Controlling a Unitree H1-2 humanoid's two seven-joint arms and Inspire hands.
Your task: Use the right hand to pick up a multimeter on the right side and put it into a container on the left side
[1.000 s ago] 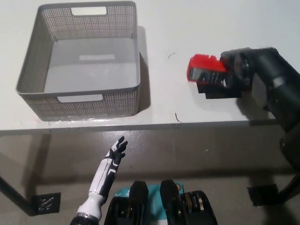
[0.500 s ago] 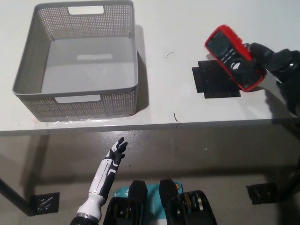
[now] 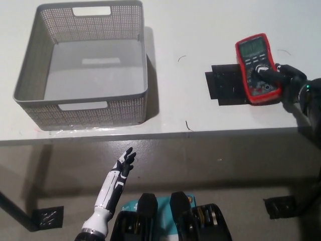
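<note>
The red multimeter is face up at the table's right side, its lower end over a black mat. My black right hand comes in from the right edge and is shut on the meter's right side, with one finger lying across its dial. Whether the meter rests on the mat or hangs just above it is unclear. The grey mesh container stands empty at the far left of the table. My white left hand rests open below the table's front edge, well away from both.
The white table's front edge runs across the middle of the view, with grey floor below it. Bare tabletop lies between the container and the black mat.
The multimeter, gripped on edge at first, was lifted and turned face up. It now sits upright in the picture, further right over the mat. The left hand has not moved.
</note>
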